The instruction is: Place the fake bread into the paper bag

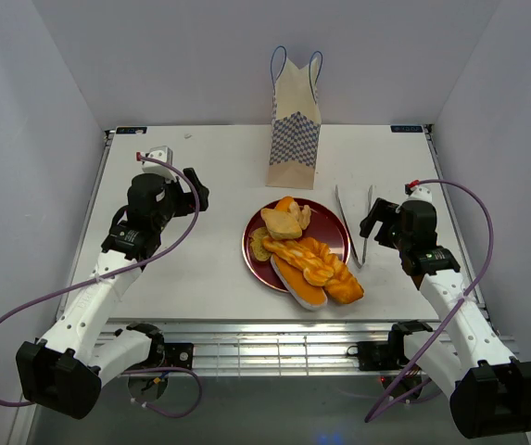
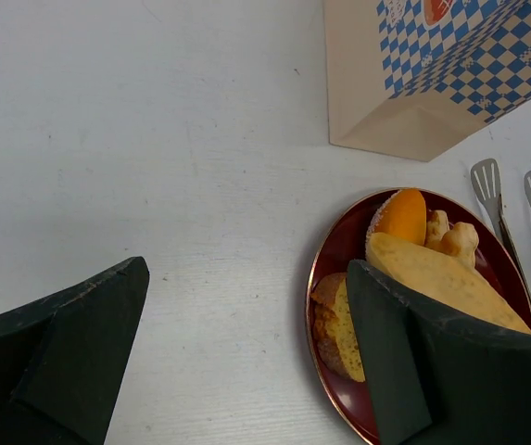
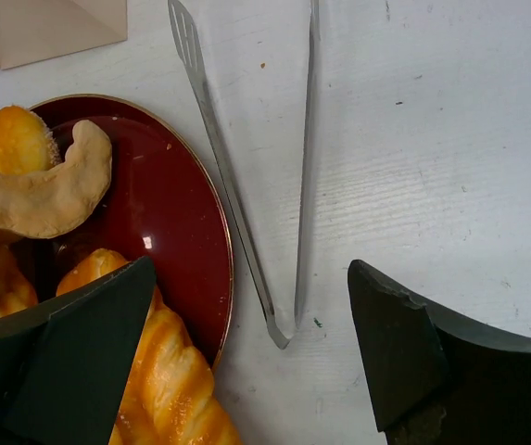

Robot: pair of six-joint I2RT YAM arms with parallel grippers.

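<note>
- From above, you see the fake bread (image 1: 304, 252) heaped on the dark red plate (image 1: 330, 221), with the paper bag (image 1: 295, 130) upright just behind it.
- Your left gripper (image 2: 246, 362) is spread wide and holds nothing. Only its camera shows a red-orange patch among the bag's checks.
- Your right gripper (image 3: 256, 357) gapes empty over metal tongs (image 3: 281, 334). This view shows their joined end clearly.

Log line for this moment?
left gripper: open, empty | right gripper: open, over tongs | fake bread: on dark red plate | paper bag: upright
</note>
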